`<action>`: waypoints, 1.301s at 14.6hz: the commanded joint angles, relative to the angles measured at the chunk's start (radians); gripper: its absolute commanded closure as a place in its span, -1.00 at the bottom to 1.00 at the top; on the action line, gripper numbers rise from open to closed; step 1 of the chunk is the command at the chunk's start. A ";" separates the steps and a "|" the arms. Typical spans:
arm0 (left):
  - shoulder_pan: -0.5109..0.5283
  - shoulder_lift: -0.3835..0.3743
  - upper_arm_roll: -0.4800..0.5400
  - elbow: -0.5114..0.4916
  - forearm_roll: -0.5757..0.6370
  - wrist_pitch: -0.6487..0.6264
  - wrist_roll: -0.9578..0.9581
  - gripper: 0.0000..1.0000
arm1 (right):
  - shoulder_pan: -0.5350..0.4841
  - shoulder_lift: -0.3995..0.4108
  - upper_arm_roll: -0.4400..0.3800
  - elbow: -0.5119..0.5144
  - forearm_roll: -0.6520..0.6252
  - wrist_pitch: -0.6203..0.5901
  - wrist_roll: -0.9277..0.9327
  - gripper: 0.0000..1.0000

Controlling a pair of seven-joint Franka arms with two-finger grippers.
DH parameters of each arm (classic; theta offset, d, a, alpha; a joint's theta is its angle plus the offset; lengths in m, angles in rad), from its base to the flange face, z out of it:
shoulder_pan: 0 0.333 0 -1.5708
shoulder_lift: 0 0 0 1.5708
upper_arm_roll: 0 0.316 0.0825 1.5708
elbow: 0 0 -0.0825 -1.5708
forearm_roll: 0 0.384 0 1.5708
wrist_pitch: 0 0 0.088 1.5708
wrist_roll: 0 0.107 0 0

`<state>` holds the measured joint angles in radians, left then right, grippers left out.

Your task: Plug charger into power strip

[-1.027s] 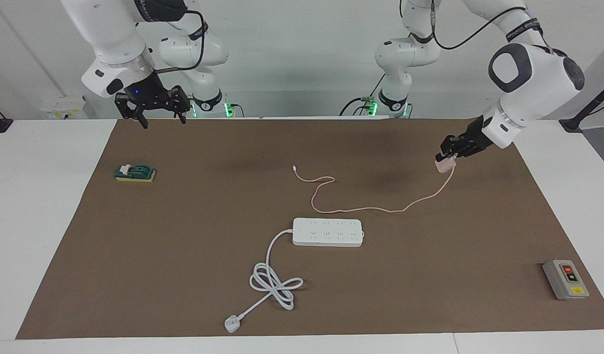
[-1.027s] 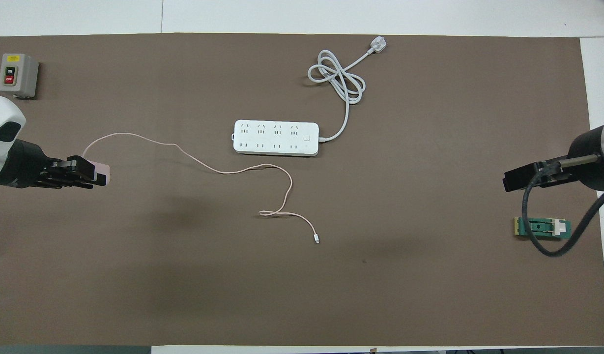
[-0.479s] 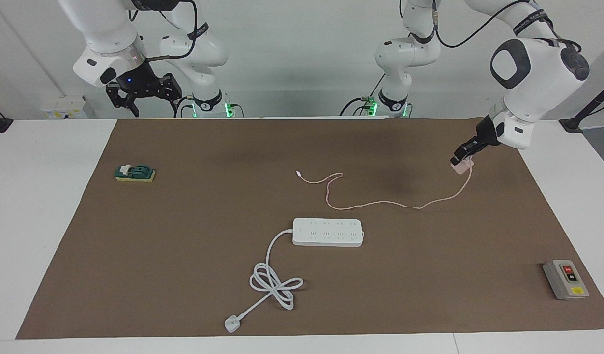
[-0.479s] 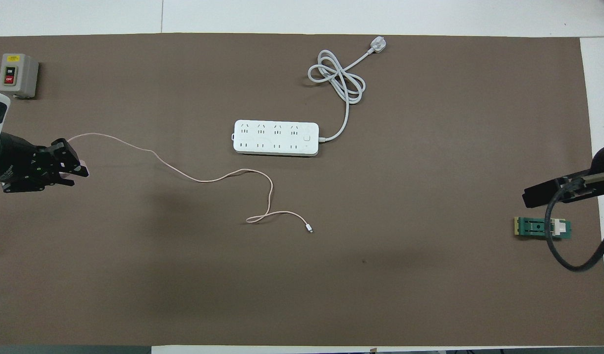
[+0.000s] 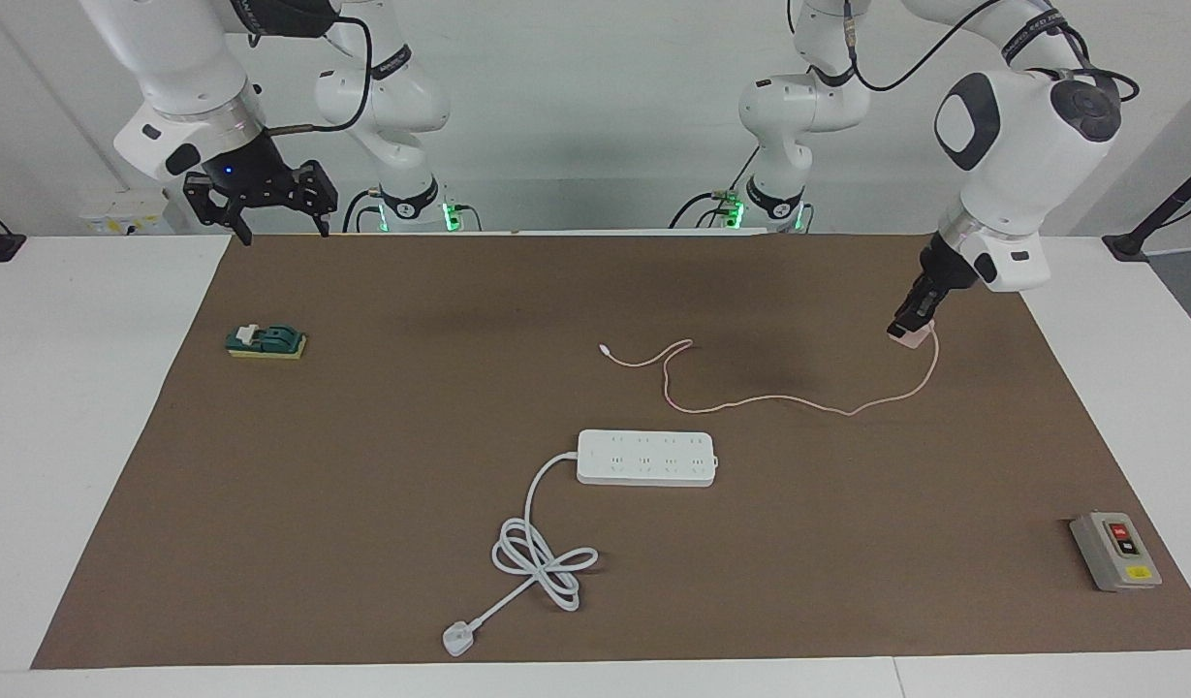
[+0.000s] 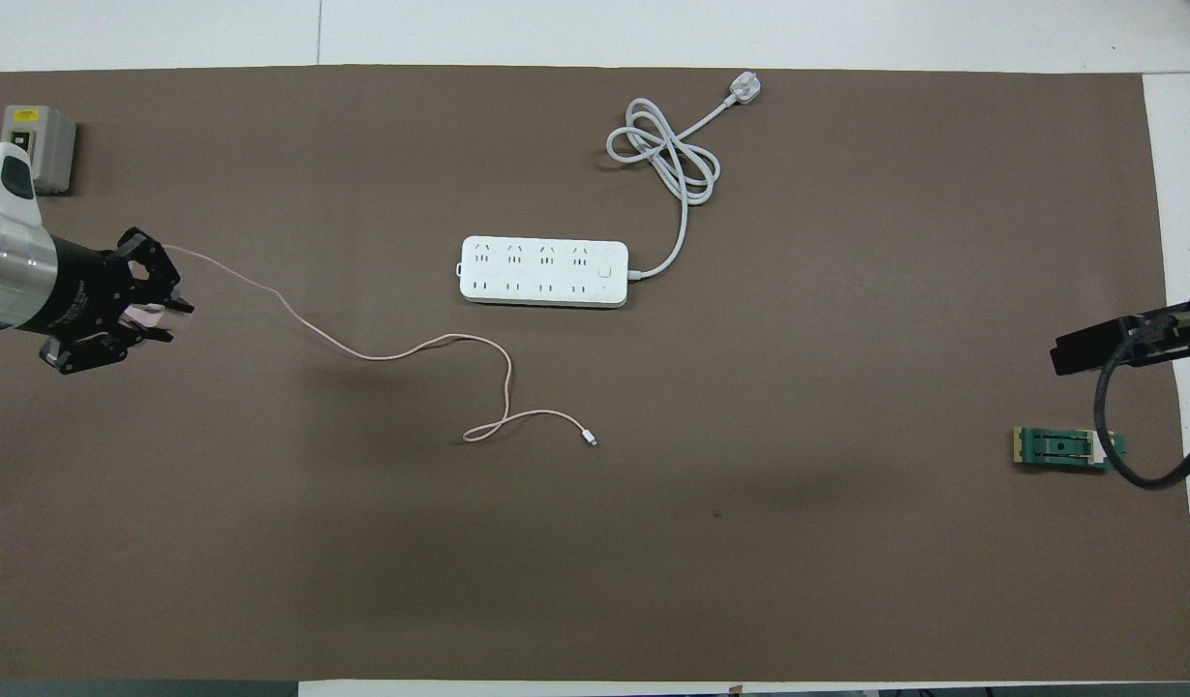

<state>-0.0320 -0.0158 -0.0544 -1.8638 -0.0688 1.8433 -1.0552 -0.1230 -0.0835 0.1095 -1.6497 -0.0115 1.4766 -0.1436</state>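
Observation:
The charger [image 5: 912, 336] is a small pale-pink cube pinched in my left gripper [image 5: 908, 328], which is shut on it and points down over the mat toward the left arm's end of the table. From above, the left gripper [image 6: 161, 312] covers most of the charger [image 6: 150, 315]. The charger's thin pink cable [image 5: 771, 397] trails across the mat to a tiny white connector [image 5: 606, 351]. The white power strip [image 5: 646, 458] lies flat mid-mat, sockets up, farther from the robots than the cable. My right gripper [image 5: 264, 211] hangs open and holds nothing, high over the middle of the mat's edge at the right arm's end.
The strip's thick white cord [image 5: 542, 557] loops to a three-pin plug [image 5: 456, 638] at the mat's edge farthest from the robots. A grey button box [image 5: 1115, 551] sits at the left arm's end. A green block [image 5: 266, 341] lies at the right arm's end.
The left gripper has turned about its own axis with the charger, dragging the cable and its connector toward the left arm's end. The right gripper has risen and drawn back toward its own end.

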 commanded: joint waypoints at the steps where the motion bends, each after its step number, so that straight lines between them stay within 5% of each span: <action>1: -0.093 0.052 0.008 0.054 0.024 0.036 -0.266 1.00 | 0.013 0.034 -0.019 0.060 -0.008 -0.016 -0.013 -1.00; 5: -0.236 0.204 0.008 0.234 0.027 0.039 -0.602 1.00 | 0.028 0.018 -0.027 0.059 -0.013 -0.032 -0.011 -1.00; 12: -0.386 0.413 0.015 0.362 0.046 0.007 -0.801 1.00 | 0.025 0.011 -0.027 0.056 -0.005 -0.039 -0.011 -1.00; 14: -0.408 0.523 0.018 0.501 0.066 -0.025 -0.854 1.00 | 0.025 0.010 -0.027 0.054 -0.004 -0.039 -0.013 -1.00; 19: -0.401 0.528 0.018 0.500 0.067 -0.021 -0.867 1.00 | 0.028 0.005 -0.025 0.053 -0.002 -0.038 -0.011 -1.00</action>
<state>-0.4284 0.5036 -0.0491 -1.3989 -0.0216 1.8570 -1.9035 -0.0987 -0.0674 0.0872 -1.5989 -0.0115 1.4527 -0.1436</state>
